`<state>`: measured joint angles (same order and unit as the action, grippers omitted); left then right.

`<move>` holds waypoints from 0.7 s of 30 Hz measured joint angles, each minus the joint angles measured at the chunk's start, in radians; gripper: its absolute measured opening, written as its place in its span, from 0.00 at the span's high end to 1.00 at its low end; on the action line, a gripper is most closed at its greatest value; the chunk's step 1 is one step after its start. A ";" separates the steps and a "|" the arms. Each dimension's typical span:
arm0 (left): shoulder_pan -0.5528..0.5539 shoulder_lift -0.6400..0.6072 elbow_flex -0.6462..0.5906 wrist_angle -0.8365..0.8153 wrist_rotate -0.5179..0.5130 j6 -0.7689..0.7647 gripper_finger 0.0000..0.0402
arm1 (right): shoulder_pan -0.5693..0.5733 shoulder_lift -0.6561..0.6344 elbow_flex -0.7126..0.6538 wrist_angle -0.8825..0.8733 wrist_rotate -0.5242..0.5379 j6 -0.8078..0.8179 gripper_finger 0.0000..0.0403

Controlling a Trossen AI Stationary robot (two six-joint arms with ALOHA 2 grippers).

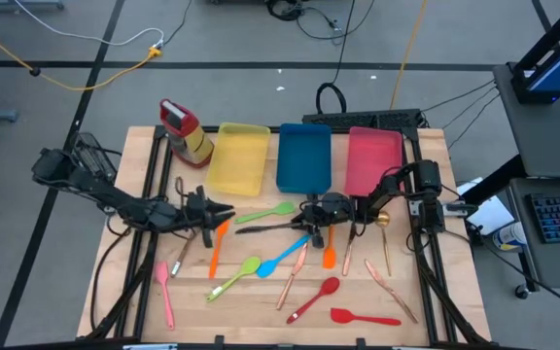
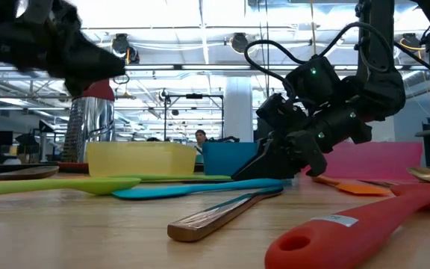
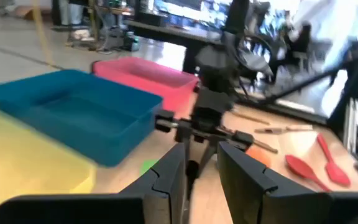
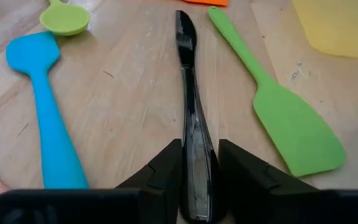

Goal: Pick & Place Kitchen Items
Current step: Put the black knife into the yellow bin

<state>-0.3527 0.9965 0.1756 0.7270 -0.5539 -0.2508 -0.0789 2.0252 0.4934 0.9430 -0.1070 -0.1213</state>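
I have the right gripper clamped around the black metal utensil's handle mid-table, ready to lift; the left gripper hovers nearby, fingers apart, holding nothing.

Yellow tray, blue tray, pink tray, grater

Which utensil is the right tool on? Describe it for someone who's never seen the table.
Start at the blue tray; on the wood just in front of it lies a slim black utensil, between the right tool's fingers. Unlike the broad green spatula beside it, it is narrow, dark and glossy.
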 joint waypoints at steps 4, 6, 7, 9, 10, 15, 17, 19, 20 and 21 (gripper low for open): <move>0.000 0.163 0.140 -0.063 0.031 0.105 0.76 | 0.000 0.001 0.000 -0.003 -0.020 0.000 0.79; 0.001 0.238 0.207 -0.145 0.030 0.119 0.76 | 0.001 0.001 0.001 -0.003 -0.018 0.000 0.79; 0.003 0.270 0.237 -0.182 0.030 0.118 0.75 | 0.001 0.001 0.001 -0.004 -0.018 0.000 0.78; 0.011 0.330 0.287 -0.237 0.031 0.103 0.73 | 0.001 0.001 0.001 -0.004 -0.018 -0.001 0.78; 0.015 0.357 0.307 -0.261 0.031 0.092 0.72 | 0.001 0.001 0.001 -0.004 -0.019 -0.002 0.78; 0.042 0.468 0.366 -0.310 0.064 0.088 0.58 | 0.001 0.001 0.001 -0.004 -0.023 -0.004 0.79; 0.055 0.507 0.373 -0.310 0.100 0.086 0.53 | 0.001 0.001 0.001 -0.004 -0.024 -0.004 0.79; 0.064 0.553 0.374 -0.306 0.126 0.071 0.49 | 0.002 0.001 0.001 -0.004 -0.025 0.000 0.79; 0.068 0.577 0.374 -0.307 0.129 0.058 0.47 | 0.002 0.001 0.001 -0.004 -0.029 0.001 0.79; 0.071 0.602 0.374 -0.306 0.129 0.050 0.46 | 0.002 0.001 0.001 -0.004 -0.040 0.001 0.79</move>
<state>-0.2820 1.5989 0.5499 0.4209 -0.4245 -0.2009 -0.0772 2.0262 0.4946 0.9390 -0.1473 -0.1204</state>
